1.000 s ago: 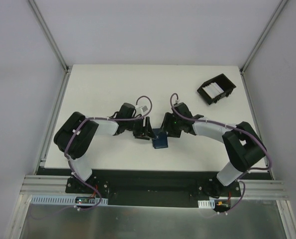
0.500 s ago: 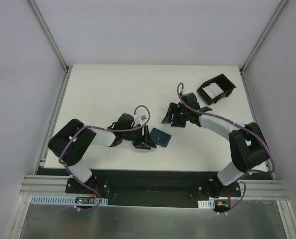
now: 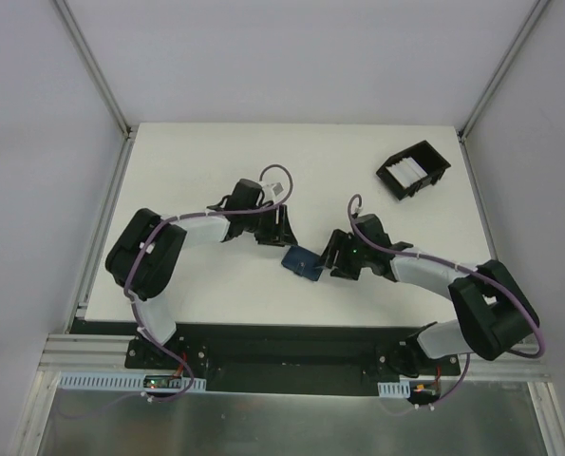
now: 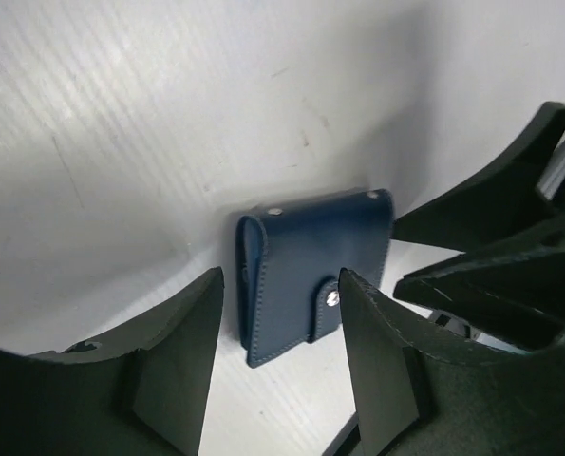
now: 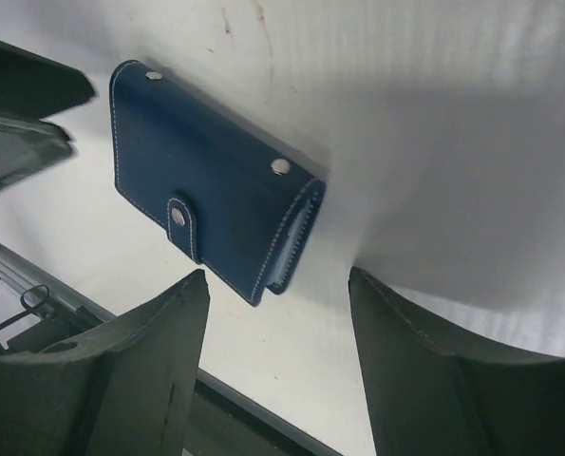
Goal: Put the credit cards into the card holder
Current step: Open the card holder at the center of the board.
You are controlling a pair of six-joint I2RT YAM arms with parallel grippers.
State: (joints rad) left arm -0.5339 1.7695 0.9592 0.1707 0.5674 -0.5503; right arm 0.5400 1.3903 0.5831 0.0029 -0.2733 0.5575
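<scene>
The white desk [image 3: 187, 171] fills the middle of the overhead view, walled by pale panels on three sides. Both arms bend inward across it, so that their wrists face each other near the front centre.

A black tray [image 3: 388, 177] with raised walls sits towards the far right corner, well apart from both arms.

The left tool [image 3: 280, 231] has its fingers spread apart and grips nothing. The right tool [image 3: 337, 256] is likewise spread wide and empty (each wrist camera shows bare desk and the holder between its two dark fingers, with no contact visible).

The card holder [image 3: 302, 262] lies flat on the desk between the two tools, just beside each. It is folded closed, dark navy with pale stitching along its edges, and one end gapes slightly to show a lighter lining [image 5: 287, 252].

The credit cards [image 3: 410, 171] appear as whitish slips standing inside the tray; their number cannot be told.

The snap tab [image 4: 327, 302] wraps over the holder's edge and is fastened with a small metal stud.
</scene>
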